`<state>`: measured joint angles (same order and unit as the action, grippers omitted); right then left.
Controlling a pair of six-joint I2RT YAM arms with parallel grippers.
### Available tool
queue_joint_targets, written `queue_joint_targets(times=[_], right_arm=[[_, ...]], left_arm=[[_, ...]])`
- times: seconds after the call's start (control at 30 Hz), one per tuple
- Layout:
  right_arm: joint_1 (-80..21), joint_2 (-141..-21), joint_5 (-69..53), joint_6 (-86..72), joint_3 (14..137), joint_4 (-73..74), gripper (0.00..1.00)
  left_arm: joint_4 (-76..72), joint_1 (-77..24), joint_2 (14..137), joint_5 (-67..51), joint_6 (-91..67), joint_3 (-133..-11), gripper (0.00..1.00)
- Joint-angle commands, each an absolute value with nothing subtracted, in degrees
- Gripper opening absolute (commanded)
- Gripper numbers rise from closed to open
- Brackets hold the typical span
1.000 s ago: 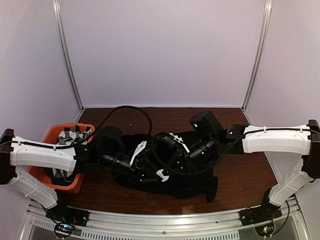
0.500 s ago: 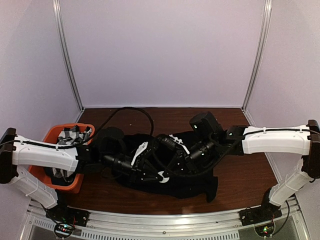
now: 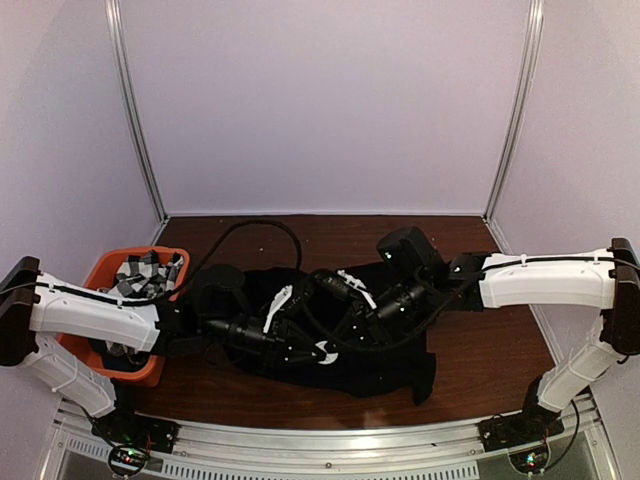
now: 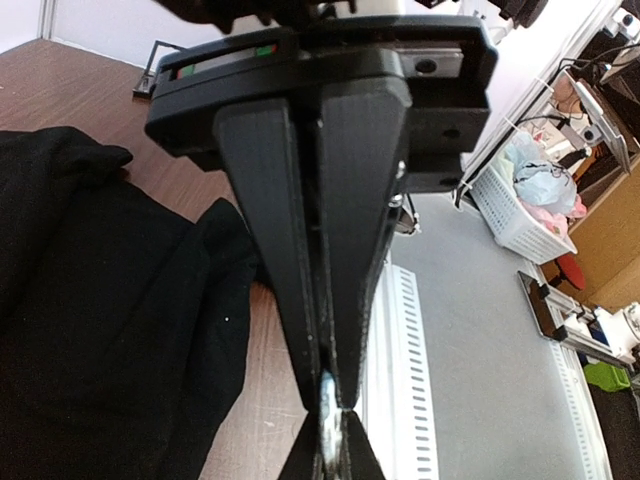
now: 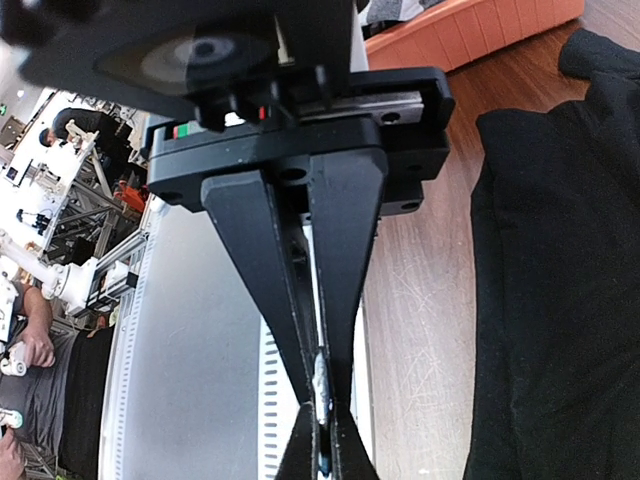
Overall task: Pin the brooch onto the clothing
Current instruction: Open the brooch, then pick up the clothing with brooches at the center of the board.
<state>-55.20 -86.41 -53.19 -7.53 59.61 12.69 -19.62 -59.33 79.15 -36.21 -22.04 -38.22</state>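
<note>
We see a black T-shirt (image 3: pixel 390 372) on a dark reddish-brown, wood-grained tabletop (image 3: pixel 490 350). At the left, an orange bin (image 3: pixel 150 372) holds black-and-white checked cloth (image 3: pixel 146 272). The arms (image 3: pixel 95 315) are white; left fingers (image 4: pixel 265 220) and right fingers (image 5: pixel 255 260) are matte black, a silvery brooch (image 4: pixel 328 432) between their tips.

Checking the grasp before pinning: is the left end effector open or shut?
Shut: left end effector fingers meet, pinching a small silvery piece at the tips.
</note>
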Motion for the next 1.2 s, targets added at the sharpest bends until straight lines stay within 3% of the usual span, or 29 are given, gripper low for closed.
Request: queue_joint_targets(times=[0.0,0.33,0.47,0.63,0.93,1.17], right_arm=[[-55.7,-87.2,-52.6,-10.1,58.8,9.7,0.00],[-55.8,-87.7,-52.0,-11.6,57.9,7.1,0.00],[-55.6,-87.6,-51.2,-11.0,57.5,7.8,0.00],[-54.6,-86.7,-48.8,-10.3,57.1,9.1,0.00],[-52.0,-86.1,-38.6,-8.0,58.3,15.2,0.00],[-50.7,-85.0,-25.9,-6.8,59.4,20.8,0.00]], left_arm=[[-36.7,-59.6,81.0,-29.1,-28.8,-35.5,0.00],[-45.1,-60.3,82.3,-30.0,-31.9,-33.8,0.00],[-46.5,-60.3,80.2,-31.4,-31.6,-32.7,0.10],[-46.4,-60.3,74.7,-28.8,-31.5,-29.8,0.24],[-39.8,-60.2,69.4,-22.0,-28.5,-28.5,0.68],[-30.6,-60.2,66.5,-11.5,-23.7,-29.6,0.91]])
